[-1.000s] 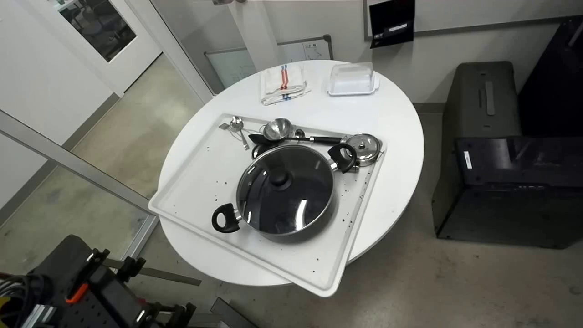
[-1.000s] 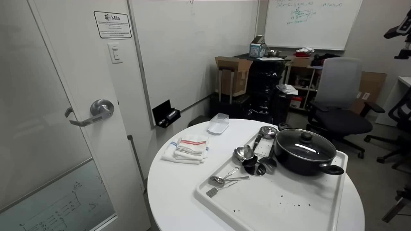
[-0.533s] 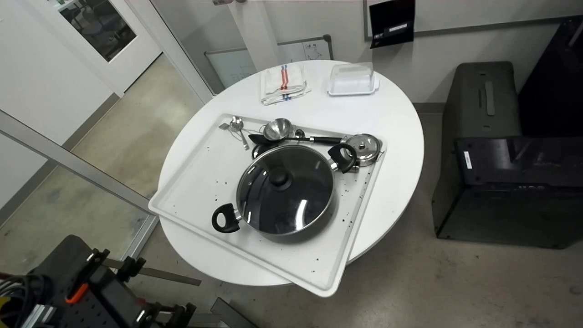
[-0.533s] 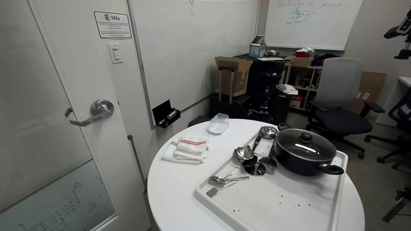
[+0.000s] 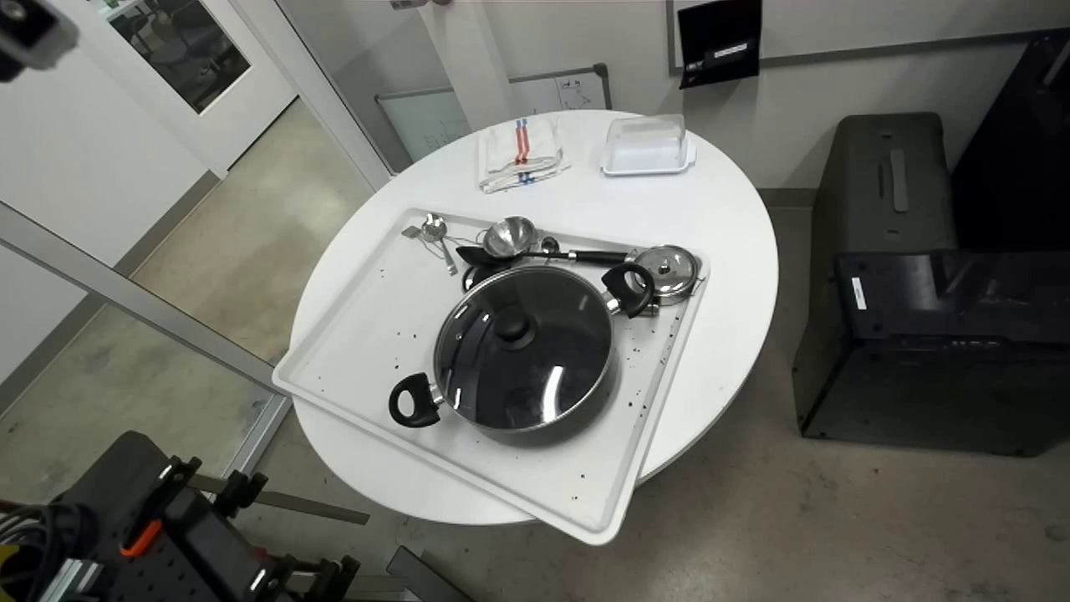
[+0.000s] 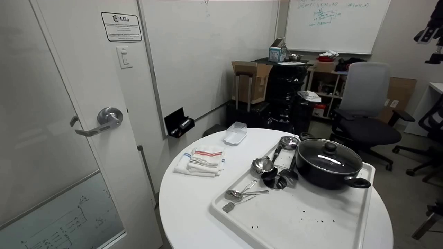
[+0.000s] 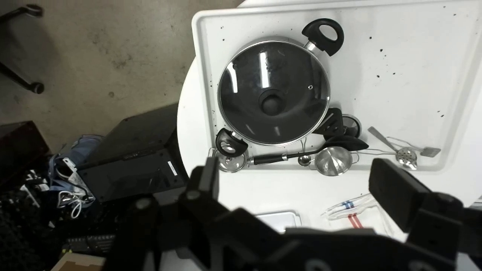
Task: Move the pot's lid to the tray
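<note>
The see-through glass lid [image 5: 485, 376] with its dark centre knob lies on the wide black pot [image 6: 316, 176]. The lid also shows in an exterior view [image 6: 311, 152] and in the wrist view [image 7: 241, 105]. The pot stands on the large white tray [image 5: 351, 334], which also shows in the wrist view [image 7: 414, 94]. My gripper [image 7: 295, 178] is open and empty, its fingers wide apart, high above the table and apart from the lid. Only a blurred part of my gripper or arm shows at the top left corner of an exterior view [image 5: 33, 38].
A small metal lidded pot [image 5: 669, 272], a metal colander [image 5: 510, 237], a black-handled utensil [image 5: 598, 257] and small spoons [image 5: 435, 226] lie along one tray edge beside the pot. Folded towels [image 5: 522, 155] and a clear container [image 5: 646, 146] are on the round white table [image 5: 736, 226].
A dark part of my arm or gripper has come into an exterior view at the top left corner. It has also shifted at the other view's right edge. Lid, pot and tray have not moved.
</note>
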Robot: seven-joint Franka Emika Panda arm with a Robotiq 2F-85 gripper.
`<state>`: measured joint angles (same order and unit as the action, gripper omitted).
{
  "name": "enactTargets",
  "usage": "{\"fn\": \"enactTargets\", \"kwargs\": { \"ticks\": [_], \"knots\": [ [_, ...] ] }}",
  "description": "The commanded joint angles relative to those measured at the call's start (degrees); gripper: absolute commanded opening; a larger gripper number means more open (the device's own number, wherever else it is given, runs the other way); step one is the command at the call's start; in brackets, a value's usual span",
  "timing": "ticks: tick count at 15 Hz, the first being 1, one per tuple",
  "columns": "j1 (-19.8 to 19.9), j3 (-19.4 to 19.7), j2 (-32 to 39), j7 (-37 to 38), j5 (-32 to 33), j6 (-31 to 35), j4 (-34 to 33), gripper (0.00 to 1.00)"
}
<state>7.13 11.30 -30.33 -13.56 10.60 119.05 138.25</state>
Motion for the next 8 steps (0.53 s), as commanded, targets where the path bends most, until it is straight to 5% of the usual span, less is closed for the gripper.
{"fn": "enactTargets", "kwargs": {
  "ticks": [1,8],
  "knots": [
    [-1.39,0.17,8.21,-1.94,-1.71,-1.88,-5.69,1.00],
    [-1.68,-0.53,24.71,-2.46,-2.53,-3.40,-14.64,1.00]
  ]
}}
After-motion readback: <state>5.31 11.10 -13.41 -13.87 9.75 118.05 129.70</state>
